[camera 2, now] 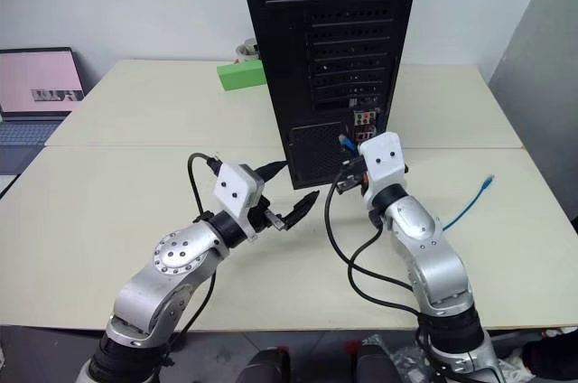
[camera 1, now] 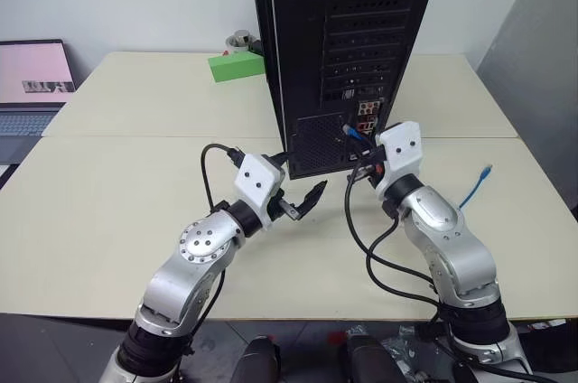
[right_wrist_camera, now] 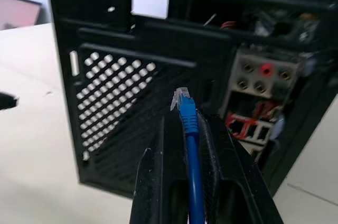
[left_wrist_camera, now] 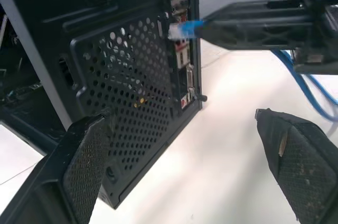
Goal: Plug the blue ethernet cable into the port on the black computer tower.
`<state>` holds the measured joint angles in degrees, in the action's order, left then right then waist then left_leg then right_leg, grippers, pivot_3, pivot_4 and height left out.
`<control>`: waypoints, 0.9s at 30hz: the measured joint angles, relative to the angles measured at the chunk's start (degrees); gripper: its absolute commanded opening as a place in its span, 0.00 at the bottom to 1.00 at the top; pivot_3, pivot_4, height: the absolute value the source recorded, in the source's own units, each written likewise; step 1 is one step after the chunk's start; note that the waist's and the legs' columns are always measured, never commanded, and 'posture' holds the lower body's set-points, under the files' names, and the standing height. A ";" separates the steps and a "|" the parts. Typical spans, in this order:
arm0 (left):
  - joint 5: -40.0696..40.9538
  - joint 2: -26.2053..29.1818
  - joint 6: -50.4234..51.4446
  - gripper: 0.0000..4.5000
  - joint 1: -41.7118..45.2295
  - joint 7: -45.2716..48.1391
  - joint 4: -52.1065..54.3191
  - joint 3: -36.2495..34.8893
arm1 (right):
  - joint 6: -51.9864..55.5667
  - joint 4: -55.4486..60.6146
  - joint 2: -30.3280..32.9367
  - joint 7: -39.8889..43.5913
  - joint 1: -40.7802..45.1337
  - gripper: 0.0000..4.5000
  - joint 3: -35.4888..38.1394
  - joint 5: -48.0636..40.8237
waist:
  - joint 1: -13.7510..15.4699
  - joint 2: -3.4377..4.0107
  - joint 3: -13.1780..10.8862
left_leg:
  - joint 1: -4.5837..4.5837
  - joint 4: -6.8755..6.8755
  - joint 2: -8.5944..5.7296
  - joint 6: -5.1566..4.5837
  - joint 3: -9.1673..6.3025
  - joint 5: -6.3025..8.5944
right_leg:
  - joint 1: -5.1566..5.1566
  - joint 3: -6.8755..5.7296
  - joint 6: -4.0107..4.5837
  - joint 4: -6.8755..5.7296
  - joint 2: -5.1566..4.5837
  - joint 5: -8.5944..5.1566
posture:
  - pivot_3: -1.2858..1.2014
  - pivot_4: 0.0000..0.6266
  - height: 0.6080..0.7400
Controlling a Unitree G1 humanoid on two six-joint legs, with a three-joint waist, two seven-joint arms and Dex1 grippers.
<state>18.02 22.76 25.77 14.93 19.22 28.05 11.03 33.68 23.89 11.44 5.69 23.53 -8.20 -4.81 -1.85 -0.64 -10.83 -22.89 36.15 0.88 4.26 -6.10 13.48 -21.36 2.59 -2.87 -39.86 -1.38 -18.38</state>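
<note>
**Plug held at the back of the tower, not yet seated**

Nearest the head camera are the two silver arms. The left gripper (camera 1: 302, 205) hangs well above the cream table (camera 1: 108, 211), its two black fingers spread wide with nothing between them. In its wrist view the finger pads (left_wrist_camera: 87, 168) look rubbery, with a fine dimpled grain.

The right gripper (right_wrist_camera: 191, 129) is closed narrow on the blue ethernet cable (right_wrist_camera: 193, 182), the cord running up between the two fingers. Its clear plastic plug (right_wrist_camera: 180, 99) sticks out past the fingertips, pointing at the back of the black computer tower (camera 1: 361, 40). The free tail of the cable trails across the table to the robot's right, ending in a second plug (camera 1: 488, 169).

The step in hand appears to be the approach and aiming of the plug. It sits close to the panel but apart from it, over the perforated vent (right_wrist_camera: 113, 97) rather than the connector cluster (right_wrist_camera: 259, 102). That cluster shows round audio jacks, one of them red, and some red-lined slots below; which opening is the ethernet port cannot be told from these views.

The next move would call for shifting the plug sideways towards the cluster, squaring it with the socket, then pushing straight in. The cord is thin and limp, so any twist in the grip could cock the plug. The tower is stiff sheet metal and should take the push.
</note>
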 measured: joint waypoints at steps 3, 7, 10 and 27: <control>-0.62 -0.77 0.20 1.00 0.56 0.07 0.04 0.01 | 1.36 -1.36 -0.67 -1.50 0.10 0.00 0.31 1.47 | -0.06 0.00 0.00 | 0.02 -0.01 0.00 0.00 0.01 0.00 | 0.00 0.02 0.00 0.00 0.00 0.00 | 0.52 0.24 1.00; -1.47 -2.15 0.39 1.00 0.87 0.18 0.03 0.01 | 2.74 -2.22 -1.52 -2.29 0.17 0.00 0.50 1.93 | -0.07 0.00 0.00 | 0.01 -0.02 0.00 -0.01 0.01 0.00 | -0.02 0.02 0.00 0.00 0.00 0.00 | 0.52 0.24 1.00; -1.77 -2.98 0.39 1.00 1.71 0.17 0.02 -0.02 | 2.99 -3.21 -2.23 -2.43 0.25 0.00 1.06 1.92 | -0.03 0.00 0.00 | 0.00 -0.02 -0.01 -0.01 0.02 0.00 | -0.01 0.02 0.00 0.00 0.00 0.00 | 0.52 0.24 1.00; -2.93 -3.35 0.39 1.00 1.89 1.42 0.00 -0.30 | 1.61 -7.23 -4.03 -3.32 2.27 0.00 3.63 2.08 | -0.10 0.00 0.00 | 0.01 -0.03 0.00 -0.01 0.03 0.00 | -0.03 0.04 0.00 -0.01 0.00 0.00 | 0.52 0.24 1.00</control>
<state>15.09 19.41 26.17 16.82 20.64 28.04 10.73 35.29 16.66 7.41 2.37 25.80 -4.57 -2.73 -1.95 -0.64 -10.83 -22.88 36.12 0.87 4.24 -6.08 13.47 -21.38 2.62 -2.87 -39.87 -1.38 -18.38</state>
